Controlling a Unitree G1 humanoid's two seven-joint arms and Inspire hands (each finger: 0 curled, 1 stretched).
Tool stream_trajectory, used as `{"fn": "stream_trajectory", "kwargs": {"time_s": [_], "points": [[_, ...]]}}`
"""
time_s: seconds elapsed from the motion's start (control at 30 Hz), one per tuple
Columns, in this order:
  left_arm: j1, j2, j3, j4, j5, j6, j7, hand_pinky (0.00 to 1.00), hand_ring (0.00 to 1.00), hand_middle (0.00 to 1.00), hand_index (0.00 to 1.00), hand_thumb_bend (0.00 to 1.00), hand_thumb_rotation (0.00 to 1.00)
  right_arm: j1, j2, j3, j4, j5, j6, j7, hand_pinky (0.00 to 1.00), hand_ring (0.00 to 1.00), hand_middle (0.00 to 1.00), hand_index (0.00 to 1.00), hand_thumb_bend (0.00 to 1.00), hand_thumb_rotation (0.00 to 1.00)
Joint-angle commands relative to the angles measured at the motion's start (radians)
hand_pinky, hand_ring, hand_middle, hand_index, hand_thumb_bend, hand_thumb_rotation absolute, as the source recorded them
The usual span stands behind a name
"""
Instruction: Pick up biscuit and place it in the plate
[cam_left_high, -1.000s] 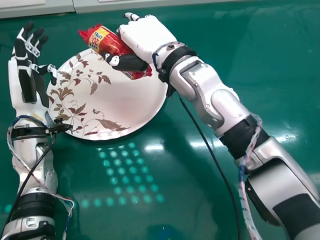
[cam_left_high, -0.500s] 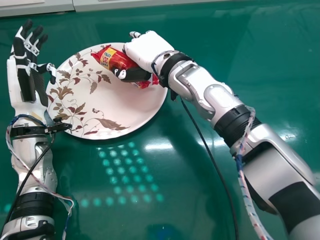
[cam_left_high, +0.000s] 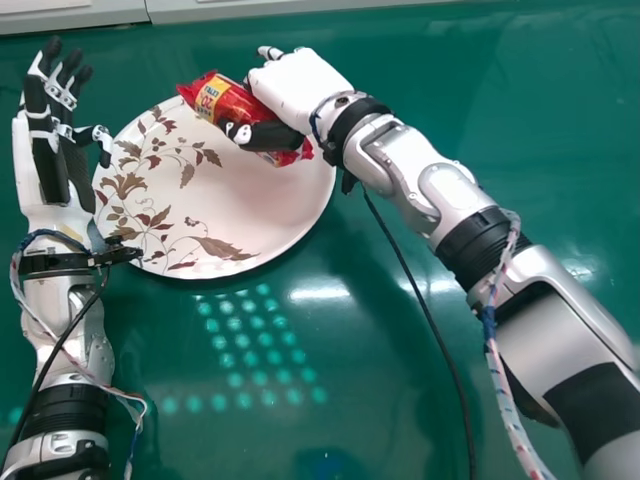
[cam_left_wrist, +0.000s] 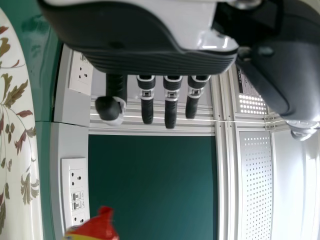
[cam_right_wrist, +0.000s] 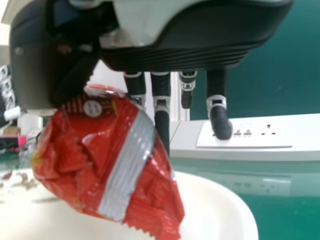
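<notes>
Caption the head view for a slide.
The right hand grips a red biscuit packet over the leaf-patterned plate; the left hand is open.

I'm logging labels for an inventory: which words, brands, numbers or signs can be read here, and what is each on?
None can be read surely enough to quote.
Yellow label on the red plastic biscuit packet: print too small.
Small round mark on the same packet: too blurred.
Small dark label on the pale perforated metal panel: print too small.
</notes>
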Motion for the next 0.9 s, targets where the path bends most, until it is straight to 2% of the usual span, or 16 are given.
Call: {"fn": "stream_trajectory", "kwargs": {"time_s": [0.0, 0.07, 0.13, 0.23, 0.4, 0.53, 0.73, 0.87], "points": [[0.075, -0.032, 0.007, 0.066, 0.003, -0.016, 0.011, 0.00, 0.94, 0.93, 0.96, 0.99, 0.98, 0.019, -0.009, -0.008, -0.042, 0.008, 0.013, 0.009, 0.50, 0.62, 0.71, 0.74, 0.84, 0.37], [0.076, -0.033, 0.004, 0.065, 0.014, -0.012, 0.022, 0.00, 0.93, 0.92, 0.96, 1.00, 0.98, 0.029, -0.017, -0.012, -0.066, 0.010, 0.027, 0.018, 0.67, 0.80, 0.88, 0.91, 0.97, 0.59], [0.077, -0.033, 0.002, 0.064, 0.026, -0.012, 0.029, 0.00, 0.95, 0.93, 0.98, 0.99, 0.99, 0.039, -0.026, -0.015, -0.094, 0.002, 0.052, 0.021, 0.73, 0.87, 0.95, 0.98, 0.99, 0.69], [0.075, -0.036, 0.000, 0.072, 0.031, -0.020, 0.031, 0.00, 0.91, 0.90, 0.94, 0.98, 1.00, 0.049, -0.041, -0.016, -0.117, -0.010, 0.075, 0.004, 0.74, 0.89, 0.99, 1.00, 1.00, 0.77], [0.084, -0.053, -0.011, 0.036, 0.052, -0.003, 0.057, 0.00, 0.98, 0.95, 0.99, 0.99, 1.00, 0.055, -0.070, -0.039, -0.143, -0.002, 0.095, -0.023, 0.75, 0.90, 1.00, 1.00, 1.00, 0.80], [0.085, -0.056, -0.016, 0.029, 0.067, 0.004, 0.073, 0.00, 0.98, 0.95, 0.99, 0.95, 1.00, 0.067, -0.096, -0.073, -0.184, 0.011, 0.127, -0.005, 0.75, 0.91, 1.00, 1.00, 1.00, 0.81], [0.079, -0.054, -0.020, 0.043, 0.080, 0.003, 0.083, 0.00, 1.00, 0.98, 1.00, 0.94, 1.00, 0.134, -0.152, -0.179, -0.321, 0.066, 0.208, 0.048, 0.75, 0.90, 0.99, 0.99, 1.00, 0.71], [0.069, -0.049, -0.020, 0.072, 0.088, -0.012, 0.086, 0.00, 0.99, 0.98, 1.00, 0.92, 1.00, 0.238, -0.171, -0.306, -0.473, 0.171, 0.248, 0.063, 0.72, 0.87, 0.94, 0.94, 0.99, 0.63]]}}
